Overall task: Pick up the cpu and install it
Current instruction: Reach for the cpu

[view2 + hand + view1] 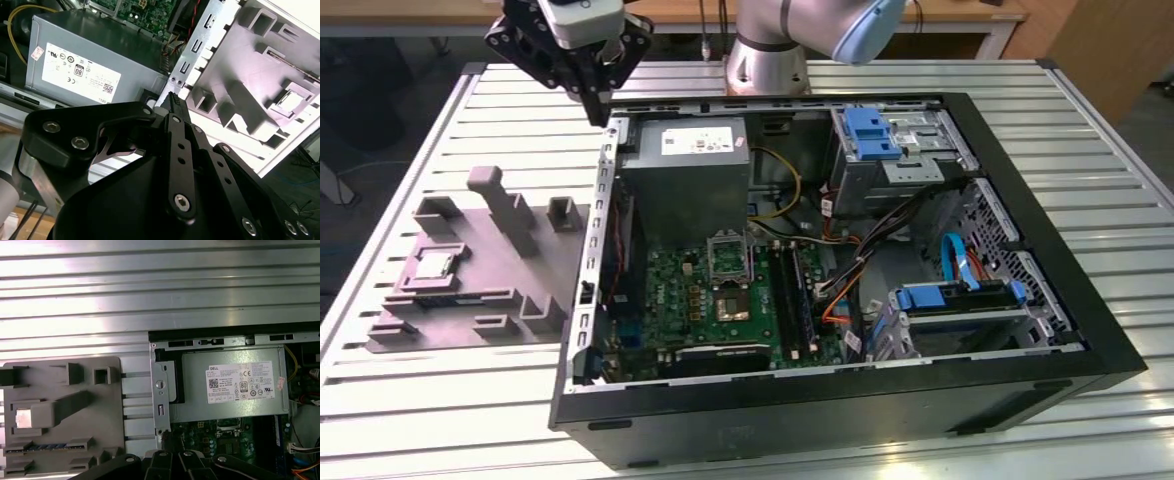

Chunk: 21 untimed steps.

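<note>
**Exterior view: empty hand [596, 112] at the case corner — cpu [434, 264] in its holder**

The black hand hangs from the arm with its fingers pointing down. They are drawn together to a single tip and nothing is between them; the second wrist view shows the same closed tip [173, 97]. That tip sits just over the rim of the open computer case [1067, 330], at the corner next to the power supply [683, 160], a grey metal box with a white label. Whether the tip touches the rim cannot be told.

Past the power supply, further inside the case, lies the green motherboard [707, 290]. On it is the silver socket frame [727, 255], with a dark centre.

Outside the case, toward the exterior view's left, a grey moulded holder [520, 290] lies flat on the slatted metal surface [440, 130]. The cpu — small, square, pale silver — rests in a recess of that holder, well apart from the hand and the socket. It shows in the first wrist view [24, 418] and the second [287, 100].
</note>
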Each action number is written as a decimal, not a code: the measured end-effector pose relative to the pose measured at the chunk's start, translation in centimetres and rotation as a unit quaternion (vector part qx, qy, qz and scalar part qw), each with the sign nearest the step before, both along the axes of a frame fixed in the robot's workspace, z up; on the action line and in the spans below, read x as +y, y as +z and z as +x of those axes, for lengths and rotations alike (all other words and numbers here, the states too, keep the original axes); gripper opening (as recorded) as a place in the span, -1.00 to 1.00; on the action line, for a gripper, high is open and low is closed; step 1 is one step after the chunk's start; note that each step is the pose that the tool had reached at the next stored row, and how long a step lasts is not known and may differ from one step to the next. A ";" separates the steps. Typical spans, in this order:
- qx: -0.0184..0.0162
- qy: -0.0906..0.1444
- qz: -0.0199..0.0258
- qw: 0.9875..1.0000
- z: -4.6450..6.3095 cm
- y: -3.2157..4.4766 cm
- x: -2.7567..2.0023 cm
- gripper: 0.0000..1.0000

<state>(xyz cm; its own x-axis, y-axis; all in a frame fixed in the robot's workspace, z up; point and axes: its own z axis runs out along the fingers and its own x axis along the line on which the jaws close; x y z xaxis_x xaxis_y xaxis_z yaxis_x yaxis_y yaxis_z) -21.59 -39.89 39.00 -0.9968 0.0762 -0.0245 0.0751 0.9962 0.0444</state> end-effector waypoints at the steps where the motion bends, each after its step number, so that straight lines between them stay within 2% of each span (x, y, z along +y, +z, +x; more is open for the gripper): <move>1: 0.000 0.000 0.000 1.000 -0.1 0.00 0.00 -0.79; 21: 0.000 0.000 0.000 1.000 -1.0 -0.08 0.00 -0.79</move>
